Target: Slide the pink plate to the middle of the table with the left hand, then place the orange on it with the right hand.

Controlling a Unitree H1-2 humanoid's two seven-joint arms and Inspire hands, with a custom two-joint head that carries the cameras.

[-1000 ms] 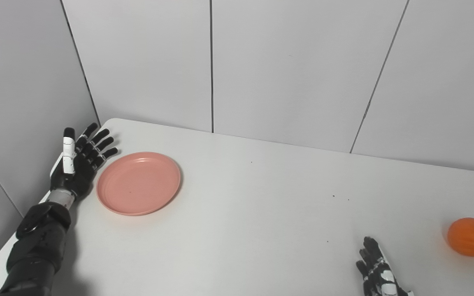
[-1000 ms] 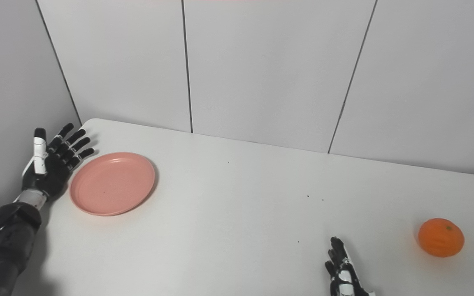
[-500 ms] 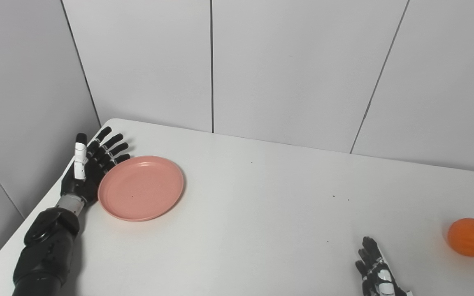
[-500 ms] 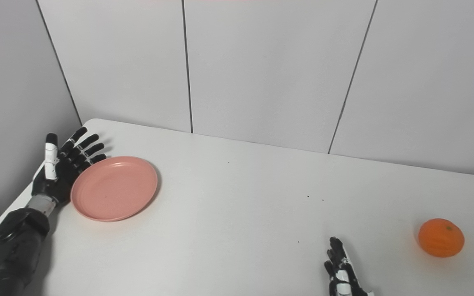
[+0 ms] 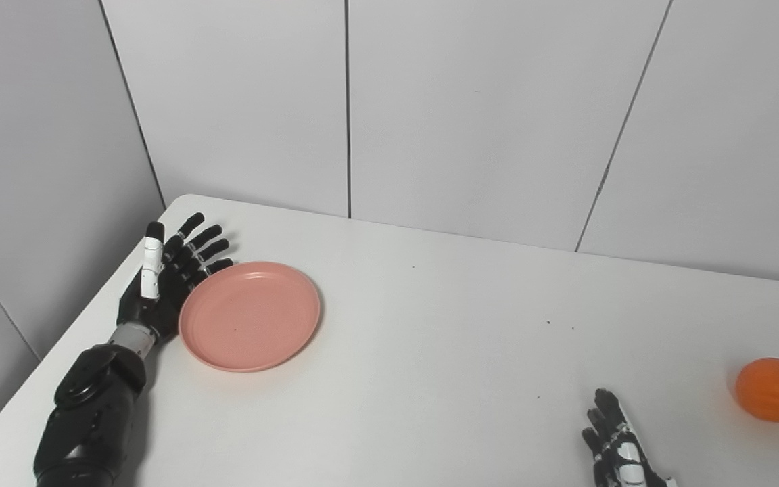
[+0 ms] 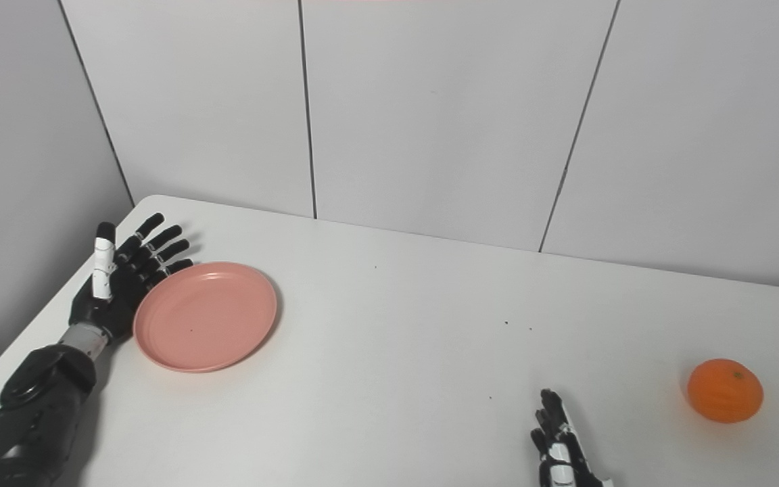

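The pink plate (image 5: 249, 316) lies flat on the white table (image 5: 430, 352) toward its left side. My left hand (image 5: 163, 284) is open with fingers stretched out, its palm edge pressed against the plate's left rim. An orange (image 5: 774, 389) rests near the table's right edge. My right hand (image 5: 619, 446) lies open at the bottom of the picture, well left of the orange and apart from it; only its fingers show.
Grey wall panels (image 5: 470, 115) close the table off at the back and on the left. The table's rounded far-left corner (image 5: 183, 199) is just behind my left hand. A few dark specks (image 5: 548, 323) dot the tabletop.
My left hand has moved right, met the plate's left rim and pushed the plate a little rightward and toward me. The orange and the right hand have stayed put.
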